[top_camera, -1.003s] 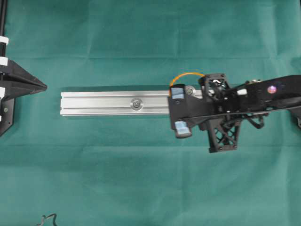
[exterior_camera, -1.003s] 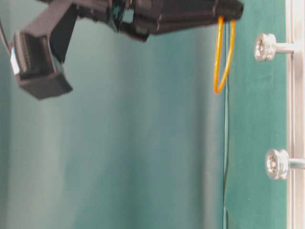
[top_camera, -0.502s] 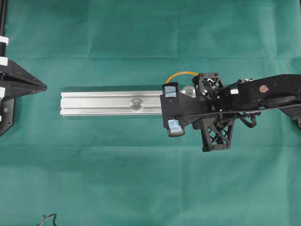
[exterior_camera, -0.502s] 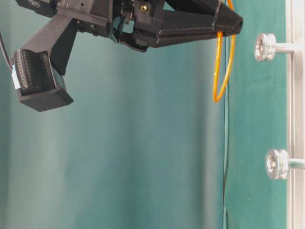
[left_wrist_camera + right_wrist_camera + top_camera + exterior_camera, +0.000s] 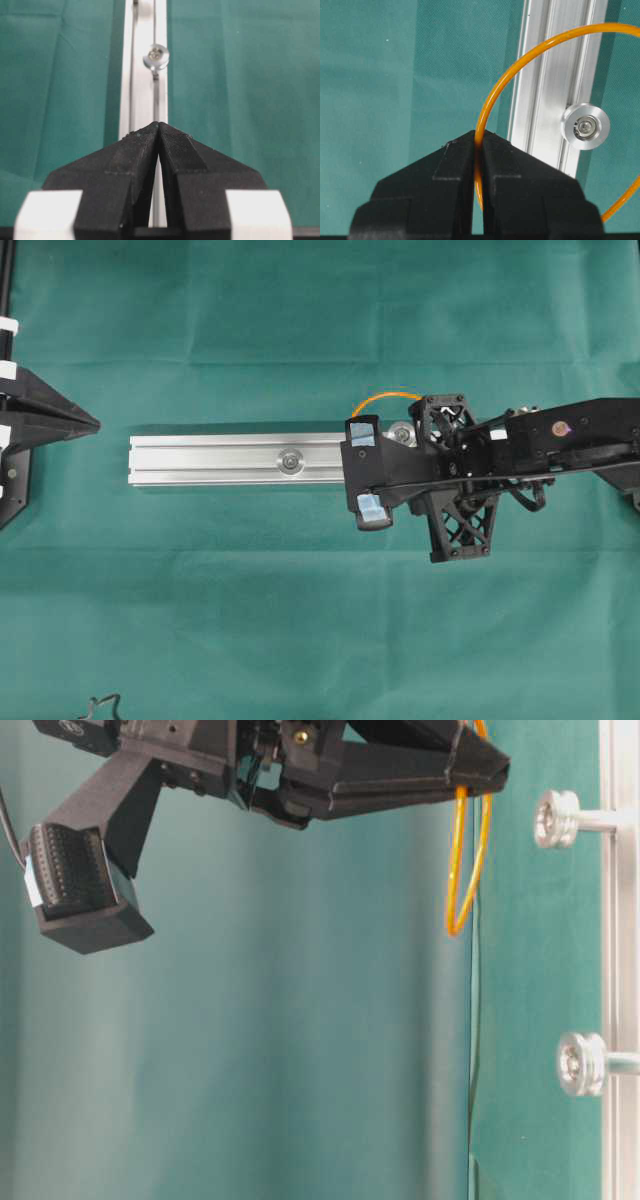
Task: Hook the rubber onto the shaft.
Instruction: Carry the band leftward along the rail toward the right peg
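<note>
A: The right gripper (image 5: 476, 142) has its jaws pressed together on the rubber (image 5: 520, 60), pinching one strand of it right at the fingertips.

B: It's a thin, smooth orange loop, holding a clean round curve as it stands out from the fingertips. From the wrist view the curve sweeps across the silver rail (image 5: 555, 75) and beyond both its edges, so the loop is wider than the rail.

A: And the shaft (image 5: 585, 126), that round silver post with the bolt in its middle, stands up from the rail and shows inside the ring of the rubber. Whether the rubber touches it, I cannot tell.

B: From table level the rubber (image 5: 465, 860) sits above the shaft's top, off the rail (image 5: 622, 960).

A: The left gripper (image 5: 158, 131) sits well back from the rail's far end, jaws pressed together on nothing, looking along the rail at the second shaft (image 5: 156, 54).
</note>
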`<action>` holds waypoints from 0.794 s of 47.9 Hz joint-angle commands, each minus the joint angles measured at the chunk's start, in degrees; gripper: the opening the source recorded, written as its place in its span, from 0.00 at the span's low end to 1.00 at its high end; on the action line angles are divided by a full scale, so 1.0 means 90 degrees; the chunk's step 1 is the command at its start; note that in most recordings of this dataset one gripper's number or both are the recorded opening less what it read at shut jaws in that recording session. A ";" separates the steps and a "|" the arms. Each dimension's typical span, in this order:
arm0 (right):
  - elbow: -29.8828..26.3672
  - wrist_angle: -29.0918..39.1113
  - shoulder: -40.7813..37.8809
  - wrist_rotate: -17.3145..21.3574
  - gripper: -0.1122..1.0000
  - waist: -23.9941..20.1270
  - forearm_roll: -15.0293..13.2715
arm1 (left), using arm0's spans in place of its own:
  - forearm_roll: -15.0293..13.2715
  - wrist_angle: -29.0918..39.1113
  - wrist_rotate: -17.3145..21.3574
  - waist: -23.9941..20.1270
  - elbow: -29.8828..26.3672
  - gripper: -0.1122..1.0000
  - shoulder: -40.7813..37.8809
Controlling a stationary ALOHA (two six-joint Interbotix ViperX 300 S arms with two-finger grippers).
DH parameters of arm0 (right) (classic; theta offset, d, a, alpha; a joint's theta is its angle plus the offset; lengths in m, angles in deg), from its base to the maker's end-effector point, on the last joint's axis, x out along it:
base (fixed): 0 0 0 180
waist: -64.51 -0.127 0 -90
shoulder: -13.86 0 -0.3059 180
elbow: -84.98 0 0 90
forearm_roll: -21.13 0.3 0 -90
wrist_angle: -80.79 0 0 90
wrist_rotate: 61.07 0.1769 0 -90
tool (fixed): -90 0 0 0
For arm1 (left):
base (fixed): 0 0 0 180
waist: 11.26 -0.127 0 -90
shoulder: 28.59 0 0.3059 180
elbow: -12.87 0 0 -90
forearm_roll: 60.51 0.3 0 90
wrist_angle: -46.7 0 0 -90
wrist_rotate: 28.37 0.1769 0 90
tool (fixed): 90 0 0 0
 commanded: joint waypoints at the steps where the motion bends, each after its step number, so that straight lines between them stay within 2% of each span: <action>1: -0.0068 -0.0049 0.0078 0.0010 0.15 0.0010 0.0000 | 0.0029 -0.0039 0.0010 -0.0020 -0.0166 0.12 -0.0059; 27: 0.0283 -0.0625 -0.0205 0.0010 0.15 0.0010 0.0000 | 0.0029 -0.0039 0.0010 -0.0010 -0.0156 0.12 -0.0059; 38: 0.0283 -0.0605 -0.0225 0.0010 0.15 0.0010 0.0000 | 0.0029 -0.0039 0.0010 -0.0020 -0.0166 0.12 -0.0068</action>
